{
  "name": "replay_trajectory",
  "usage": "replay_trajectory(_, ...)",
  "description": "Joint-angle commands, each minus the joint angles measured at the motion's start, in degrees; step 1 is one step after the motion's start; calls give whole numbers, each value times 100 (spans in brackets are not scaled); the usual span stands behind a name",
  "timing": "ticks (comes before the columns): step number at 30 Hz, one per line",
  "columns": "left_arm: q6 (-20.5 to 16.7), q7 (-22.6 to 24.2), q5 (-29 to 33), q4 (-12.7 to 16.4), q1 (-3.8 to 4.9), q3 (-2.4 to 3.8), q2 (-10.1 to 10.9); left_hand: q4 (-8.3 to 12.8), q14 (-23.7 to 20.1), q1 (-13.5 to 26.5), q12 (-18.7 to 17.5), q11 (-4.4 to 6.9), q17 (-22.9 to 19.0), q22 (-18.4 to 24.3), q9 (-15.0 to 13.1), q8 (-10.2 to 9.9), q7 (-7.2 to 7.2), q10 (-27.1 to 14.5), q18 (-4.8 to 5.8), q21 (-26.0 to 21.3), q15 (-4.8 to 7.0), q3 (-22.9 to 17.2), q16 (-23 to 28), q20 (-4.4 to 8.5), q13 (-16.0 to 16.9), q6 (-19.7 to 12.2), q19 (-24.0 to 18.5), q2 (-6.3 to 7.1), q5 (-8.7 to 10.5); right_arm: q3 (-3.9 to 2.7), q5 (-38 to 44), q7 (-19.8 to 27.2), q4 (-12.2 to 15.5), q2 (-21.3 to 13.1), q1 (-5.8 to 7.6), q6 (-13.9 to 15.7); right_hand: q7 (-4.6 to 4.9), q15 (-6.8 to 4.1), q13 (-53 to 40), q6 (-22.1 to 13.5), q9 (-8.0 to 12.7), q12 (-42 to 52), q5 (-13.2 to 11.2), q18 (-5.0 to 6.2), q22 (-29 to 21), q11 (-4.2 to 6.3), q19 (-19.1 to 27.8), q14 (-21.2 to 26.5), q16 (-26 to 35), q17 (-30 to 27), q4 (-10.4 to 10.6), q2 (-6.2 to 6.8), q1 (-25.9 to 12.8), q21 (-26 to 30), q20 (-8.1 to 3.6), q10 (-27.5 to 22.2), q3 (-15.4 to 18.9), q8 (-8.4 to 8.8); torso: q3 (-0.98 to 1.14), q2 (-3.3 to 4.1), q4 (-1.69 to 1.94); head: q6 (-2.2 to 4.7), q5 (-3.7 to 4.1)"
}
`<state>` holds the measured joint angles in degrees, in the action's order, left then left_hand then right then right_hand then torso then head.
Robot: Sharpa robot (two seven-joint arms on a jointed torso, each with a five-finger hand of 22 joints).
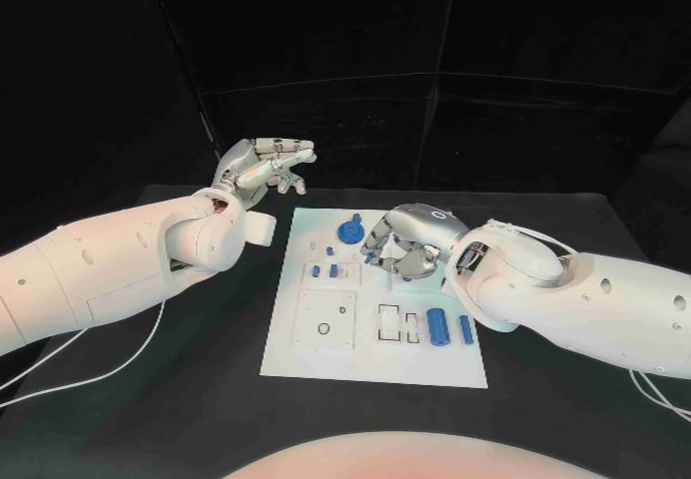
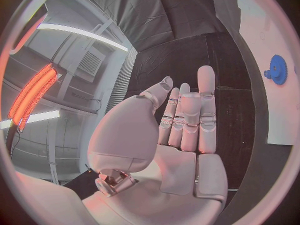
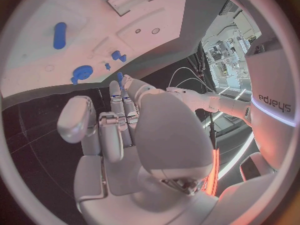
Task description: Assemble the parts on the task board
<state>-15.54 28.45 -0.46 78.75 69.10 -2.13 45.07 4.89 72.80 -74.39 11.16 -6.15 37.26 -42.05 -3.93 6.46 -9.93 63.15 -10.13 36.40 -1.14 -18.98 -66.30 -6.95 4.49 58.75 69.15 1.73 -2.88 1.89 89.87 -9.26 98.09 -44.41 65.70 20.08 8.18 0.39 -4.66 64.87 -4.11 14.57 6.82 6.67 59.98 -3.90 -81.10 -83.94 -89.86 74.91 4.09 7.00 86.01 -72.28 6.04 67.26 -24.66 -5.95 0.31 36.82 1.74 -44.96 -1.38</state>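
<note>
We see the left hand point(image 1: 268, 165) raised beyond the task board point(image 1: 377, 359), fingers extended and empty, while the right hand point(image 1: 406, 242) hovers over the board's blue parts point(image 1: 437, 326), its grasp indiscernible.

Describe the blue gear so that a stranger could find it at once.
Find the white board mid-table. Near its far edge, just left of the right hand, lies the gear. It is the one round, toothed blue part; the others are small pegs or cylinders.
</note>
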Motion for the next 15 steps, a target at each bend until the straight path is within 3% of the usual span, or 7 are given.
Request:
replay_trajectory(1, 77, 15, 19, 14, 9, 5, -20, 9, -35, -64, 29, 3, 0, 9, 8, 27, -34, -22, -36, -24, -6, -40, 19, 5, -9, -16, -26, 16, -7, 7, -107, 136, -85, 144, -49, -150, 12, -49, 0, 9, -1, -22, 40, -96, 0, -25, 5, -606, -14, 1509, -30, 6, -30, -20, -27, 2, -24, 30, -6, 4, 5, -26, -55)
replay_trajectory(4, 79, 12, 19, 14, 10, 5, -35, 9, -34, -64, 30, 2, 3, 10, 8, 28, -35, -24, -36, -25, -6, -40, 18, 5, -9, -16, -25, 16, -6, 16, -54, 148, -201, 304, -131, -242, 17, -47, 1, 2, 1, -29, 40, -95, -8, -29, 9, -606, -14, 1509, -35, 4, -40, -15, -26, -6, -30, 37, -6, 1, -1, -39, -99)
replay_trajectory(9, 67, 8, 19, 5, 11, 5, -67, 9, -31, -64, 31, 1, 9, 11, 8, 27, -37, -26, -35, -26, -6, -40, 14, 5, -10, -18, -24, 19, -6, 24, 74, 138, -433, 560, -264, -369, 20, -45, 2, -4, 2, -35, 38, -94, -11, -33, 11, -606, -14, 1509, -39, 4, -47, -14, -26, -13, -34, 42, 6, 6, -27, -62, -361)
replay_trajectory(12, 71, 6, 19, 1, 11, 5, -97, 9, -31, -64, 31, 1, 9, 11, 8, 27, -37, -26, -35, -26, -6, -40, 14, 5, -10, -18, -24, 19, -6, 30, 125, 127, -568, 694, -321, -448, 23, -42, 3, -11, 3, -42, 37, -94, -12, -36, 13, -606, -14, 1509, -44, 2, -55, -13, -24, -20, -39, 48, 2, 4, -15, -79, -423)
replay_trajectory(15, 78, 3, 19, 1, 11, 5, -121, 9, -31, -64, 31, 1, 9, 11, 8, 27, -37, -26, -35, -26, -6, -40, 14, 5, -10, -18, -24, 19, -6, 86, 172, 125, -647, 784, -363, -509, 24, -42, 3, -12, 4, -43, 37, -94, -12, -37, 13, -606, -14, 1509, -45, 2, -56, -13, -24, -21, -40, 49, -3, 3, -4, -101, -475)
